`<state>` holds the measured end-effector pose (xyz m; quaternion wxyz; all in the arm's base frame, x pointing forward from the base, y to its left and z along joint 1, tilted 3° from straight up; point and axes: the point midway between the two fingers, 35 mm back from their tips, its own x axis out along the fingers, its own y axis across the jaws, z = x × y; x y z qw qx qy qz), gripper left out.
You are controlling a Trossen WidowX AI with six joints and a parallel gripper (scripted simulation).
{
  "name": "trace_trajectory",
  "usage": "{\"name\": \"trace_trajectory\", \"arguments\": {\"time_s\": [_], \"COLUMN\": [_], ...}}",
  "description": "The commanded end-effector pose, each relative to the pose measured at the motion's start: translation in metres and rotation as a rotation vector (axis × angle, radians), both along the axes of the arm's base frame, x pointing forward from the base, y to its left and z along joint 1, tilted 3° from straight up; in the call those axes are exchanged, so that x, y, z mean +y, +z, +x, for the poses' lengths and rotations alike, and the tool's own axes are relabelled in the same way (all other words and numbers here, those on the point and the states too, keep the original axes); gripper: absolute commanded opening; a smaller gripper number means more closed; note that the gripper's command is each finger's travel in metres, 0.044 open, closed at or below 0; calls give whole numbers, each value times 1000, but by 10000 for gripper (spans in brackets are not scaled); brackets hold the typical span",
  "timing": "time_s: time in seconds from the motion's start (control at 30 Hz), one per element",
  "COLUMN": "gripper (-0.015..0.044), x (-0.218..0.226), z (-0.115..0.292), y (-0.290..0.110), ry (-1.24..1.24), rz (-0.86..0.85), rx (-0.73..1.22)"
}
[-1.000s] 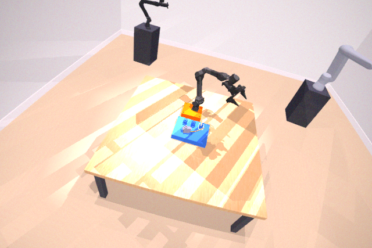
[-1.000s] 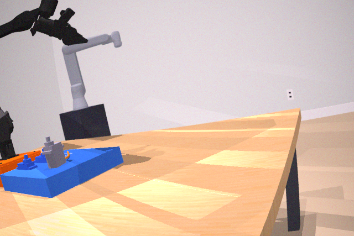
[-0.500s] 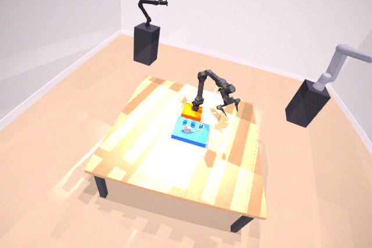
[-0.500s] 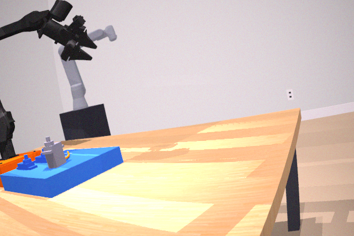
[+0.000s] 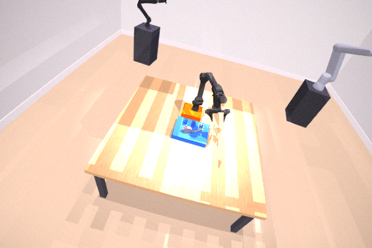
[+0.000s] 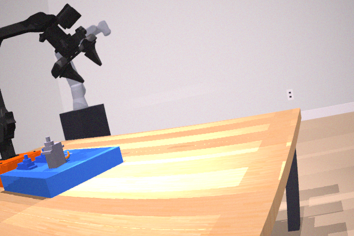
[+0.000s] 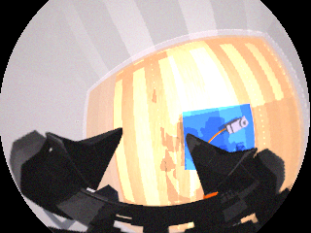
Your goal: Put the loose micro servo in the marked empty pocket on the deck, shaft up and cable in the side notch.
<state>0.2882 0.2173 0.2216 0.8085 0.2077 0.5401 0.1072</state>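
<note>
The loose servo [image 5: 186, 129] [image 6: 55, 156] [image 7: 238, 124], a grey block, stands upright on top of the blue deck [image 5: 196, 142] [image 6: 86, 171] [image 7: 219, 111], output shaft up. Its orange cable [image 5: 196, 131] [image 6: 68, 155] [image 7: 217, 136] runs across the deck toward the white-marked pocket [image 5: 199, 126] in the top view. The servo is beside that pocket, not in it. The pocket's inside is too small to make out. My gripper [image 5: 218, 121] [image 6: 92, 73] [image 7: 155, 134] is open and empty, high above the table and off to the deck's side. In the wrist view one finger covers part of the deck.
Two blue servo shapes [image 5: 185, 121] [image 5: 193, 124] stick up from the deck near the loose servo. An orange block [image 5: 191, 116] under my arm's base adjoins the deck. The wooden table [image 5: 144, 161] [image 6: 171, 204] holds them. Two other arms stand on dark pedestals beyond the table.
</note>
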Motion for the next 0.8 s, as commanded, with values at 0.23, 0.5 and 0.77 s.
{"name": "trace_trajectory", "arguments": {"time_s": [0.23, 0.5, 0.77], "gripper": [440, 440, 440], "x": [-60, -106, -151], "z": [22, 28, 25], "y": [-47, -76, -101], "ry": [-298, -523, -748], "rz": [-79, -122, -161], "rx": [199, 341, 483]}}
